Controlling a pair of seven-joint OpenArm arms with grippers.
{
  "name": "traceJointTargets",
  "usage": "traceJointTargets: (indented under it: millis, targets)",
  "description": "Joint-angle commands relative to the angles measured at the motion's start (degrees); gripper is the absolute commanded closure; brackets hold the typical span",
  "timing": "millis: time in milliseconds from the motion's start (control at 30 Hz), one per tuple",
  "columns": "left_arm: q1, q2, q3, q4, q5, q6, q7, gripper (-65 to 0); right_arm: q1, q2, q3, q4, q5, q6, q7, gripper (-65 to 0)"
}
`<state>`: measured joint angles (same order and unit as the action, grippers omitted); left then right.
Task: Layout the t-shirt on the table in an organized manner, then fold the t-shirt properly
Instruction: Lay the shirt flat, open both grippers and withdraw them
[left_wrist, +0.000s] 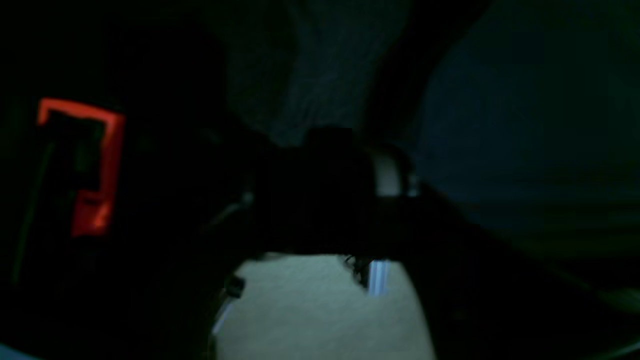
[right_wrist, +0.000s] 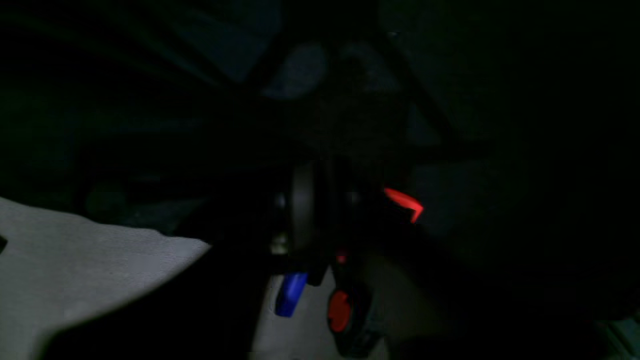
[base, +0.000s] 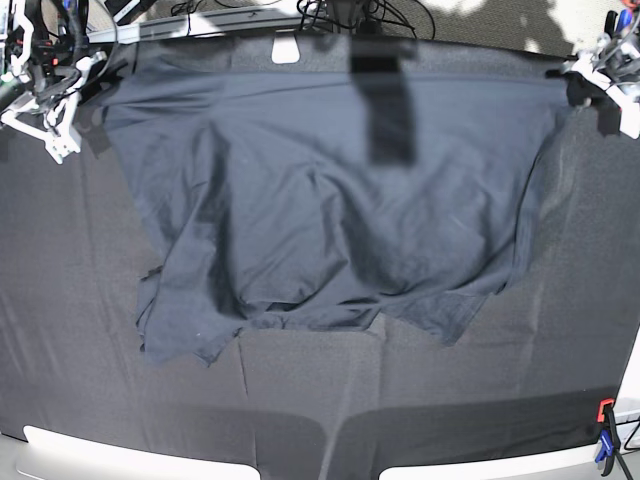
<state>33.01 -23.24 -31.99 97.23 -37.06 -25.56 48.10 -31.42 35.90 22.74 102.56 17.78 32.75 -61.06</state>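
Right, the t-shirt (base: 320, 200) lies on the far half of the worktop (base: 80, 380), spread wide. Its straight edge runs along the far side between my two arms, and the rumpled end points toward the near edge. As it lies, the long axis runs side to side across the worktop, not front to back. I can't tell neck from hem here, as the near end is bunched into overlapping flaps, esp. at the near-left corner. The right claw (base: 50, 115) sits at the far-left corner of the cloth in the base view and the left claw (base: 605, 90) at the far-right corner, both at or just beside the fabric. Both wrist views are too dark and blurred, so I can't tell whether either claw is gripping cloth, but both are partly open and opening. Risks, as I judge them: if one corner is free and the other isn't, any pull will skew the far edge and drag the shirt diagonally. If both are free, the far edge may sag back and wrinkle. The doubled-over near flaps would get locked into any fold made now, so they need flattening first. Also, dark shirt on black worktop cloth means poor contrast, so a claw could easily pinch the table cover along w/ the shirt.
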Motion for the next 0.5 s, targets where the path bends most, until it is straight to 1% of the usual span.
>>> traceJointTargets:
  millis: [0,33,67,200,300,400,467]
  targets:
    - [0.33,-1.62,-0.66,0.92,-0.50,-0.44,0.00,-28.3,0.15,1.27,0.94,0.83,-0.79,-0.61,-1.03,-19.0]
    - [0.31,-2.27,-0.66,0.92,-0.48,-0.70,0.52,-28.2,0.17,1.27,0.94,0.83,-0.81,-0.61,-1.49,-21.1]
    - [0.33,-3.02,-0.66,0.92,-0.50,-0.68,0.52,-28.2,0.17,1.27,0.94,0.83,-0.81,-0.61,-1.55,-21.5]
    - [0.28,-6.60,-0.66,1.33,-0.52,-0.61,0.44,-28.2,0.55,1.27,0.94,0.83,-0.74,-0.61,-1.33,-21.5]
    - [0.24,-9.51,-0.66,2.01,-0.55,-0.48,0.20,-28.2,2.29,1.29,0.94,0.83,0.26,-0.61,-1.44,-21.5]
    - [-1.03,-11.78,-0.66,2.12,-0.50,1.90,-0.20,-28.2,5.46,1.25,0.94,0.83,2.67,-0.61,-1.53,-21.5]
    - [-2.86,-12.79,-0.66,2.12,-0.52,2.43,-0.87,-28.2,8.28,1.25,0.94,0.83,5.25,-0.61,-1.40,-21.5]
